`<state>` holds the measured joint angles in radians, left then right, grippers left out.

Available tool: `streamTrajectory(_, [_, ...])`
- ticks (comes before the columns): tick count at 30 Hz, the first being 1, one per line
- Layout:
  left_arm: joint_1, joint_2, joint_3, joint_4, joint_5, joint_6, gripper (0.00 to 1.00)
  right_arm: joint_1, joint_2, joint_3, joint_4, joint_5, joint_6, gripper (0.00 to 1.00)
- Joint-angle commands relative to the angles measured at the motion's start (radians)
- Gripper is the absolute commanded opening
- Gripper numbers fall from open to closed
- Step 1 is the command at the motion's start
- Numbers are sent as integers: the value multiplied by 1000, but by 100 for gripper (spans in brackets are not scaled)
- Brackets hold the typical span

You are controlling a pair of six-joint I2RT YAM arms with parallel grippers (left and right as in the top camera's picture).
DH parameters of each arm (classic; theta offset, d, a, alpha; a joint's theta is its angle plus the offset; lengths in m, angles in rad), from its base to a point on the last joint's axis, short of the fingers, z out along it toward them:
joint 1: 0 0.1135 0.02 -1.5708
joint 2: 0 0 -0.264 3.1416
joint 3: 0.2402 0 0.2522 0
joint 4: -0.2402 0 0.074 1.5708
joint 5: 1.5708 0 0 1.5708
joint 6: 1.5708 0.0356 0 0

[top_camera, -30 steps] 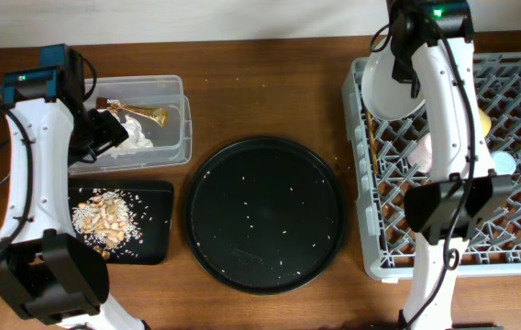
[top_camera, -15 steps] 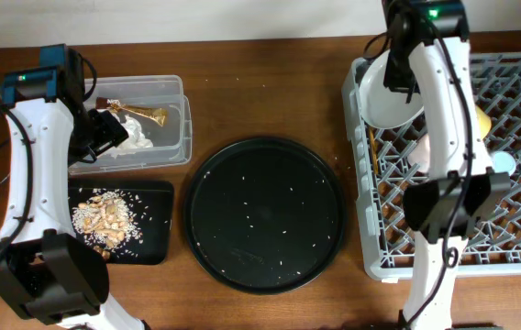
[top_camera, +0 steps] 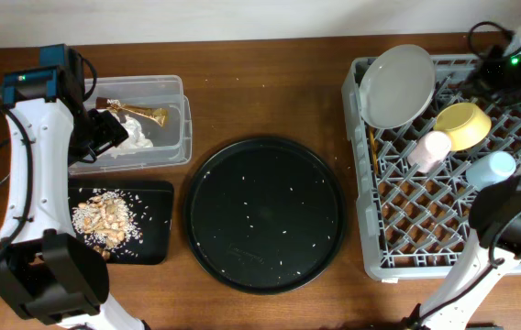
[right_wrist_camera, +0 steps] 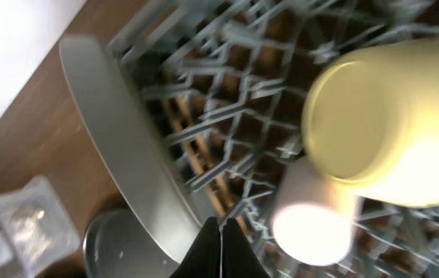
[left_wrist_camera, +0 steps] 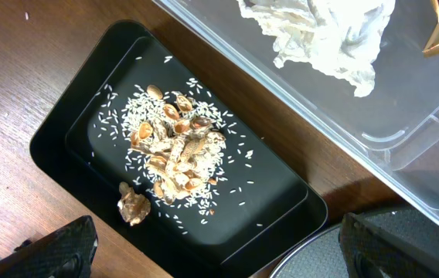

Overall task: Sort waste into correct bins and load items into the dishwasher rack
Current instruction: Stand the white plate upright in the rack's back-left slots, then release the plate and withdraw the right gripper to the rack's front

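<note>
The round pale grey plate stands tilted on edge in the far left corner of the grey dishwasher rack. The rack also holds the yellow-green bowl, pink cup, light blue cup and chopsticks. My right gripper is shut and empty above the rack, apart from the plate. My left gripper is open and empty over the clear tub's front edge. The tub holds the napkin and wrapper. Food scraps lie in the shallow black tray.
A large round black tray with several stray rice grains sits mid-table between the bins and the rack. The right wrist view shows the bowl and pink cup just beside my shut fingers.
My right gripper has let go of the plate and swung back to the right. The plate now stands alone in the rack. The left arm has not moved.
</note>
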<state>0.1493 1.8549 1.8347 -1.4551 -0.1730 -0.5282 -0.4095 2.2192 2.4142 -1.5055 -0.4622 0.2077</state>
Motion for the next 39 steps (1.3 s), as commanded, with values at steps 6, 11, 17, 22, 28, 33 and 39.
streamTrajectory(6, [2, -15, 5, -1, -8, -2, 99, 44, 13, -97, 44, 13, 11, 4])
streamTrajectory(11, [2, -15, 5, 0, -8, -2, 99, 56, 13, -205, 162, 76, 17, 4])
streamTrajectory(17, [2, -15, 5, -1, -8, -2, 99, 68, -7, -202, 202, -193, -55, 4])
streamTrajectory(22, [2, -15, 5, -1, -8, -2, 99, 70, -113, -196, 205, -332, -135, 4])
streamTrajectory(28, [2, -15, 5, -1, -8, -2, 99, 72, -145, -196, 166, -528, -193, 4])
streamTrajectory(33, [2, -15, 5, -1, -8, -2, 99, 74, -288, -196, 40, -308, -220, 4])
streamTrajectory(39, [2, -15, 5, -1, -8, -2, 99, 161, -621, -262, -193, 6, -279, 9])
